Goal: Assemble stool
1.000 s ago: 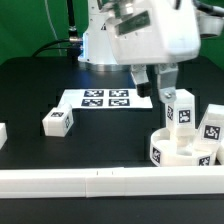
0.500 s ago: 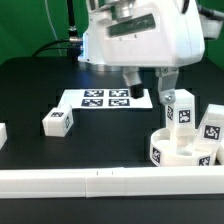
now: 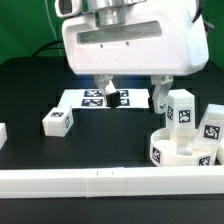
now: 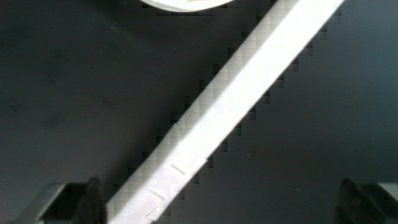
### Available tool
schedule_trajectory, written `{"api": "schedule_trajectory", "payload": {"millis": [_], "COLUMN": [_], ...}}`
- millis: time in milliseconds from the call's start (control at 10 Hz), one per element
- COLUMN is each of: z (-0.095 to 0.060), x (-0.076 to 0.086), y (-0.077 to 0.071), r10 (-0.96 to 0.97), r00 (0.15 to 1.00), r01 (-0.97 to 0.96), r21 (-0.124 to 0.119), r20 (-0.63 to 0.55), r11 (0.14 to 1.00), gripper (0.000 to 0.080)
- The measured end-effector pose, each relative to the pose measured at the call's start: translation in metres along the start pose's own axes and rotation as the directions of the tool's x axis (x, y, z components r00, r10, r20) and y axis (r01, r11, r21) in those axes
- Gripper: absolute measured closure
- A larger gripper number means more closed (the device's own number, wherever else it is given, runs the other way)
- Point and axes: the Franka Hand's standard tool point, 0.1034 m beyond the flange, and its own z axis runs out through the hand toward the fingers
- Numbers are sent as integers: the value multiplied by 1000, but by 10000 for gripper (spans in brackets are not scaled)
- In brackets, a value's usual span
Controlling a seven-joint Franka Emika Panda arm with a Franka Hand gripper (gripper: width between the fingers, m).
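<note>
While the loose leg (image 3: 57, 121) stays flat at the exterior view's left, near the marker board (image 3: 88, 98), the gripper (image 3: 132, 100) has shifted left and nearer, now in line with that board, jaws wide apart, holding nothing. Seat (image 3: 186, 152) unmoved at the right, legs (image 3: 180, 108) upright on it. Wrist view: border rail (image 4: 222, 110) crosses diagonally.

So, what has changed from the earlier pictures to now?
The gripper moved toward the exterior view's left and nearer the camera, away from the upright leg. Its fingers are apart and hold nothing. The leg, the seat, the lying leg and the marker board stayed in place.
</note>
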Motion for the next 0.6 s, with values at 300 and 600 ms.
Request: {"api": "schedule_trajectory", "payload": {"millis": [300, 600], "z": [4, 2], "x": [4, 7], "y": [4, 6], "r10": [-411, -595], "r00": [912, 804], "r01": [410, 594], "r21": [-46, -53], "r20": [-5, 3], "r11": [911, 803], "gripper": [150, 150]}}
